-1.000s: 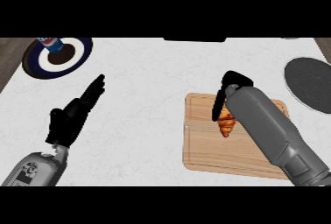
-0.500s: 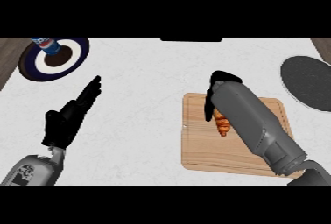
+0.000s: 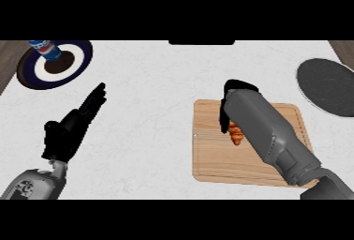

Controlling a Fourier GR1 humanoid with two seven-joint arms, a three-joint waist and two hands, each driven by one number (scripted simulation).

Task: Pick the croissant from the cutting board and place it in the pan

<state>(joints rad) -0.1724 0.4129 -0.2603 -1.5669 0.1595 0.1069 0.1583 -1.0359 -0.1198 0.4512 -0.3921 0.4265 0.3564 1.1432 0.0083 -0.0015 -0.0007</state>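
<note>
Colours on the tabletop

White marbled tabletop (image 3: 159, 84), pale wood cutting board (image 3: 214, 159), golden-brown croissant (image 3: 236, 136), dark grey pan (image 3: 328, 86), navy-rimmed plate (image 3: 81, 58).

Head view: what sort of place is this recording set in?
Most likely a kitchen counter: a pale, marble-like worktop carries a wooden cutting board with a croissant on it, a dark pan at the right edge and a dark plate at the upper left.

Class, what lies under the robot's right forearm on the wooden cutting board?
A golden-brown croissant lies on the wooden cutting board; only its lower end shows. The grey forearm and right robot hand cover the rest.
</note>
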